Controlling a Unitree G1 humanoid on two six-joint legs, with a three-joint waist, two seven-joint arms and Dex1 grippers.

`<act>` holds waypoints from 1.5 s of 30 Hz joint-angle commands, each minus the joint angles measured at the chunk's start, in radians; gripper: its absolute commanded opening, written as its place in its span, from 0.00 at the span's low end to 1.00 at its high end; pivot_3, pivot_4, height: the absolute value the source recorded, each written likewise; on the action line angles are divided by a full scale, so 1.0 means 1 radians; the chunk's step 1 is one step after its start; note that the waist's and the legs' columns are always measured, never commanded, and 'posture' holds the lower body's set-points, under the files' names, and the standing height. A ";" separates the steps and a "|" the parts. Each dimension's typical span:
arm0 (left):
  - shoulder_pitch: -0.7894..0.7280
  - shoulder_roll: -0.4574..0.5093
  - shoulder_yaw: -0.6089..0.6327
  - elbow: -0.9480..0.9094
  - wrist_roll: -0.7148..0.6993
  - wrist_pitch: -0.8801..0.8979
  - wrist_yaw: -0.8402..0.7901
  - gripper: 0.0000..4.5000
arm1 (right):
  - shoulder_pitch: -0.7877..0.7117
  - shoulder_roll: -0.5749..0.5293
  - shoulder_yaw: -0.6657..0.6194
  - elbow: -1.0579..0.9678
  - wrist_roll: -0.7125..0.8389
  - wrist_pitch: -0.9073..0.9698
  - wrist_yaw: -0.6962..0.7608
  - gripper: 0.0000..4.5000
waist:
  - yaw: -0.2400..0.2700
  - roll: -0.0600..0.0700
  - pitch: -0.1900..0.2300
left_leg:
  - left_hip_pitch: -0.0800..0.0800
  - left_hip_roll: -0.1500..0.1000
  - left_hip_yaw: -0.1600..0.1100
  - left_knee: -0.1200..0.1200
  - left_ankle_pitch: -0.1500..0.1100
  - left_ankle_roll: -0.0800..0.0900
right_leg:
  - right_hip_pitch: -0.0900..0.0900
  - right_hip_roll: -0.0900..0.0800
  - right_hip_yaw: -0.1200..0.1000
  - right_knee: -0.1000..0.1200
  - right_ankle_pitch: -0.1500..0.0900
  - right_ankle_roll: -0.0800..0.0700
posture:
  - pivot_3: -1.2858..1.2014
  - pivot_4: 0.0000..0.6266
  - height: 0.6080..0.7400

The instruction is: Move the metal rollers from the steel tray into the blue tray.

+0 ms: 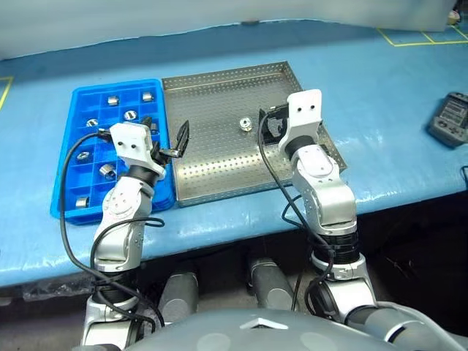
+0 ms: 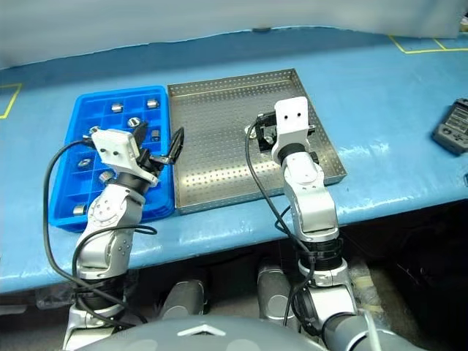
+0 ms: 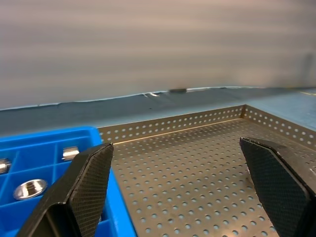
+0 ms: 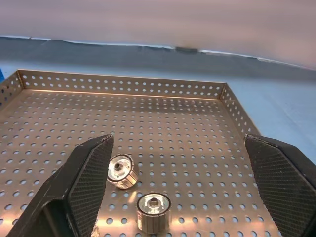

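The steel tray [image 1: 212,102] lies in the middle of the blue table, with the blue tray [image 1: 69,124] against its left side. Several metal rollers [image 1: 130,115] sit in the blue tray's compartments. Two rollers [image 4: 121,171] [image 4: 153,206] rest close together on the steel tray's perforated floor, one of them in the head view [image 1: 245,124]. My right gripper [image 4: 177,143] hovers open just on my side of these two, with nothing between its fingers. My left gripper [image 1: 167,139] is open and empty over the seam between the two trays.
A dark grey handheld device [image 1: 450,119] lies at the table's right edge. Yellow tape lines [image 1: 417,36] mark the far right corner. The table's front edge runs just below both trays.
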 commanded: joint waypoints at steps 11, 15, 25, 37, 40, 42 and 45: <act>-0.066 0.036 -0.042 0.049 0.068 0.046 -0.012 1.00 | 0.014 -0.001 0.000 -0.035 -0.020 0.008 -0.022 1.00 | -0.008 0.000 0.000 | 0.000 0.000 0.003 0.002 0.001 0.001 | 0.000 0.001 0.004 0.001 0.001 0.001 | 0.49 0.24 1.00; -0.216 0.057 -0.092 0.210 0.117 0.052 -0.043 1.00 | 0.044 -0.001 0.017 -0.051 -0.030 0.006 -0.021 1.00 | -0.002 0.000 0.000 | 0.000 0.000 0.003 0.002 0.001 0.002 | -0.001 0.001 0.004 0.001 0.001 0.002 | 0.48 0.24 1.00; -0.400 0.006 -0.130 0.481 0.140 -0.028 -0.099 1.00 | 0.099 0.029 0.006 -0.094 -0.049 0.017 -0.066 1.00 | -0.032 0.000 0.000 | -0.002 -0.001 0.005 0.000 0.001 0.003 | -0.002 0.001 0.007 -0.003 0.006 0.010 | 0.45 0.24 1.00; -0.753 -0.093 -0.154 1.073 0.211 -0.157 -0.110 1.00 | 0.189 0.088 0.081 -0.139 -0.049 0.037 -0.059 1.00 | -0.038 -0.001 0.000 | -0.004 -0.002 0.006 0.001 0.001 0.005 | -0.002 0.001 0.008 -0.006 0.007 0.012 | 0.44 0.24 1.00; -0.815 -0.114 -0.145 1.200 0.229 -0.196 -0.080 1.00 | 0.202 0.095 0.095 -0.154 -0.049 0.040 -0.063 1.00 | -0.048 -0.001 0.000 | -0.004 -0.002 0.006 0.000 0.000 0.005 | -0.002 0.001 0.008 -0.007 0.007 0.013 | 0.43 0.24 1.00; -0.846 -0.121 -0.138 1.271 0.239 -0.219 -0.052 1.00 | 0.210 0.103 0.094 -0.161 -0.046 0.042 -0.068 1.00 | -0.058 -0.001 0.000 | -0.005 -0.002 0.006 0.000 0.000 0.006 | -0.002 0.001 0.008 -0.007 0.007 0.013 | 0.43 0.24 1.00; -0.882 -0.142 -0.103 1.371 0.226 -0.243 -0.016 1.00 | 0.222 0.105 0.097 -0.174 -0.050 0.044 -0.070 1.00 | -0.073 -0.001 0.001 | -0.005 -0.002 0.006 0.000 0.000 0.006 | -0.002 0.001 0.008 -0.007 0.008 0.013 | 0.42 0.24 1.00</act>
